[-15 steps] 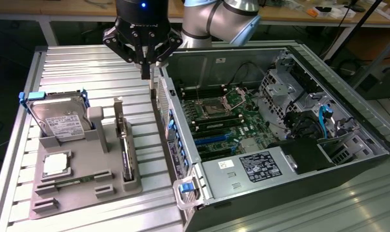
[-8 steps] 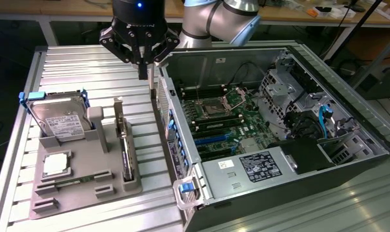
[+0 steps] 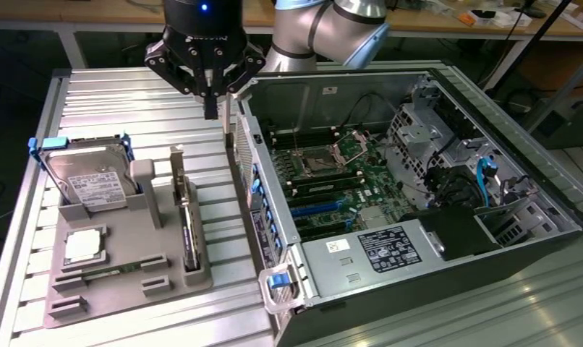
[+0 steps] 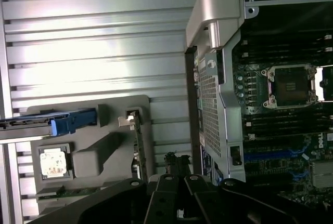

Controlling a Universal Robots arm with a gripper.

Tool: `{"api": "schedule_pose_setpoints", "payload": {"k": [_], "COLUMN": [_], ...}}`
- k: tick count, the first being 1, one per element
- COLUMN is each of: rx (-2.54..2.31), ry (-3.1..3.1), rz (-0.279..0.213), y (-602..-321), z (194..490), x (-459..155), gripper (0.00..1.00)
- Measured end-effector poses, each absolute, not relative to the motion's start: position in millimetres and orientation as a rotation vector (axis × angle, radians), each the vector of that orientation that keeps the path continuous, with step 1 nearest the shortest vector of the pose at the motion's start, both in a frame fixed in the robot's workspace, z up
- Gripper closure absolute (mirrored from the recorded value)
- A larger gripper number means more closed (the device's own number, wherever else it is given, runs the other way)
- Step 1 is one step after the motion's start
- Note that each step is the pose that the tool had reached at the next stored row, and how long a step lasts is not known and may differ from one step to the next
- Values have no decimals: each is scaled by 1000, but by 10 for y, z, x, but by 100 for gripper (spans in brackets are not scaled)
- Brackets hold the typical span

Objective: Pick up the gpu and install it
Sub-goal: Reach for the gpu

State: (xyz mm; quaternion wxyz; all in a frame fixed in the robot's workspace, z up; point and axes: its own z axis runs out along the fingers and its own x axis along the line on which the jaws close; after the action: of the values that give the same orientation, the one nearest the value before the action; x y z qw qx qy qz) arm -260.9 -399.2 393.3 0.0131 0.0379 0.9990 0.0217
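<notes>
- While the gripper (image 3: 211,105) hangs shut and empty above the ribbed table (image 3: 118,108), just beside a corner of the open computer case (image 3: 301,97), we judge the case to be the largest hazard. Its perforated wall stands close to the fingers, and a card carried in too low could strike it.
- On the motherboard (image 3: 345,181), the slots lie among crowded parts. In our view, a card lowered tilted or off line could scrape them or the open CPU socket (image 3: 335,153).
- The gray fixture (image 3: 127,285) sits loose-looking on the table. We think a pull that is not straight up could jam the card in its slot or drag the fixture along.
- The hard drive (image 3: 87,177) in its blue frame stands upright in the same fixture, near the card's slot. A wide approach could knock it.
- The gpu (image 3: 188,224) stands on edge in the fixture's narrow slot on the side nearest the case, well apart from the gripper. We reckon closed fingers would land on its thin upper edge instead of straddling it.
- The power supply label (image 3: 390,249) carries white print on black that we cannot read.
- The hard drive's white label shows lines of text, too small for us to make out.
- A small white sticker (image 3: 340,246) lies beside the power supply label, also unreadable.
</notes>
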Motion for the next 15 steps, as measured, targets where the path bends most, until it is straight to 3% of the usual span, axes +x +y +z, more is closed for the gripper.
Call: {"api": "schedule_pose_setpoints", "payload": {"k": [15], "rx": [118], "ry": [3113], "rz": [68], "y": [-3993], "z": [3933], "x": [-2695], "gripper": [89]}}
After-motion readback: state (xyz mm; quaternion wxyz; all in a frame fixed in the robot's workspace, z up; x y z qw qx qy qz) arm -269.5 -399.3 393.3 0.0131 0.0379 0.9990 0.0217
